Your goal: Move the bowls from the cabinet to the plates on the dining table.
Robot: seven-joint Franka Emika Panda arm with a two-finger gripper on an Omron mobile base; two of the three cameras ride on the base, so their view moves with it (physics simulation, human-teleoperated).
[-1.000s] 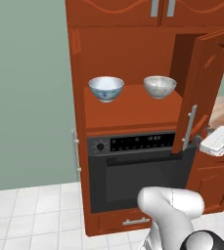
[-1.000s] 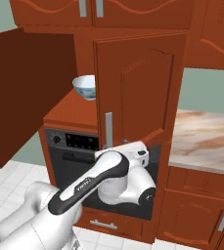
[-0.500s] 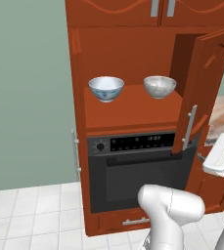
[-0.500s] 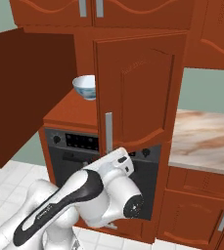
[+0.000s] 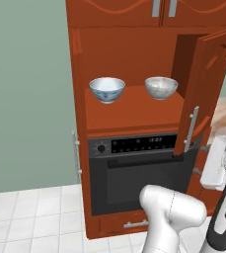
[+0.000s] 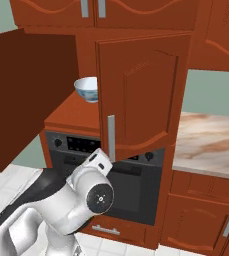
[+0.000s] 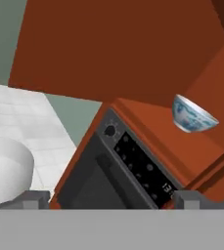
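Evidently both bowls, blue (image 5: 107, 90) and grey (image 5: 161, 87), look rigid, smooth and breakable; grip a rim wall. The gripper (image 7: 112, 199) stands spread, holding nothing.

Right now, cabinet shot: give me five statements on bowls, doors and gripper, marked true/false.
1. Both bowls sit on the cabinet shelf above the oven. True.
2. The blue-patterned bowl is left of the speckled bowl in the left base view. True.
3. The cabinet doors are shut. False: both doors stand open.
4. The gripper holds the blue-patterned bowl. False: its fingers are spread with nothing between them, and the bowl rests on the shelf.
5. The speckled bowl is tipped on its side. False: it stands upright.
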